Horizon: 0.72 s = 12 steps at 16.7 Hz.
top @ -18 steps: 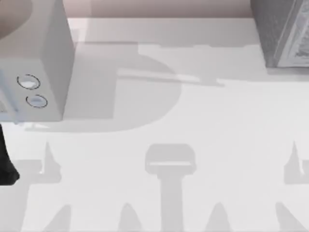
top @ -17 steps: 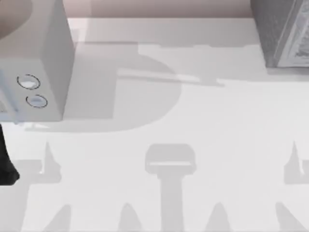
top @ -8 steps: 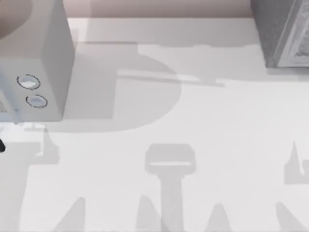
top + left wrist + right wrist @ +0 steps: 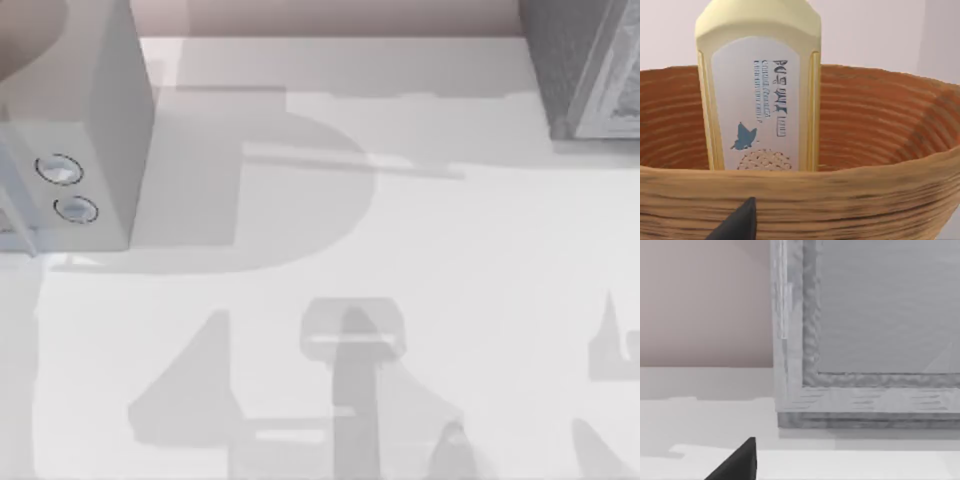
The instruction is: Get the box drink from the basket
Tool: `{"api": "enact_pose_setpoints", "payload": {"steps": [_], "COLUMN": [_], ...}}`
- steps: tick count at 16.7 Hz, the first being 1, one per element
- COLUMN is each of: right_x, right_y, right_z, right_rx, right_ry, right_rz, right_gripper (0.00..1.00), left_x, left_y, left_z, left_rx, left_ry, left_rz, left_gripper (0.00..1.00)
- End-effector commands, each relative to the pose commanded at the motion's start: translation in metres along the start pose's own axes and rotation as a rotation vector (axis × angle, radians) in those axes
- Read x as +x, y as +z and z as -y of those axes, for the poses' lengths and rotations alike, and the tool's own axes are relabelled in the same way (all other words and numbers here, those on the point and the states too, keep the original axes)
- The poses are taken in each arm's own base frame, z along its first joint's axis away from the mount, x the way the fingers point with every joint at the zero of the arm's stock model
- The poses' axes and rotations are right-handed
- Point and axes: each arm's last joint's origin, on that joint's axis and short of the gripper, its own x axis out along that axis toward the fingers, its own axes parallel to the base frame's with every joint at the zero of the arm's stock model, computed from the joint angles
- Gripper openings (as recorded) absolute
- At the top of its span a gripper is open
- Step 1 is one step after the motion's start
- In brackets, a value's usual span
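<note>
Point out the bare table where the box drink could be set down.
The white table lies bare between the grey appliance with two round dials at left and the grey textured cabinet at right. The yellow box drink stands inside the woven wicker basket.

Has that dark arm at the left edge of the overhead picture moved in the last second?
Yes. It sat below the grey appliance at the table's left edge and has left that spot.
</note>
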Motion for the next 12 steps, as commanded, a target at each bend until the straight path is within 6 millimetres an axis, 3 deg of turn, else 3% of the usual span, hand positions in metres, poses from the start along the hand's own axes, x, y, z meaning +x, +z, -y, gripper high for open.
{"api": "enact_pose_setpoints", "payload": {"steps": [7,12], "right_x": [0.0,0.0], "right_y": [0.0,0.0], "right_z": [0.0,0.0], "right_rx": [0.0,0.0], "right_ry": [0.0,0.0], "right_rz": [0.0,0.0], "right_gripper": [1.0,1.0], "left_x": [0.085,0.103], "left_y": [0.013,0.01], "left_z": [-0.045,-0.056], "left_rx": [-0.002,-0.003], "left_ry": [-0.017,-0.022], "left_rz": [0.0,0.0], "left_gripper": [1.0,1.0]}}
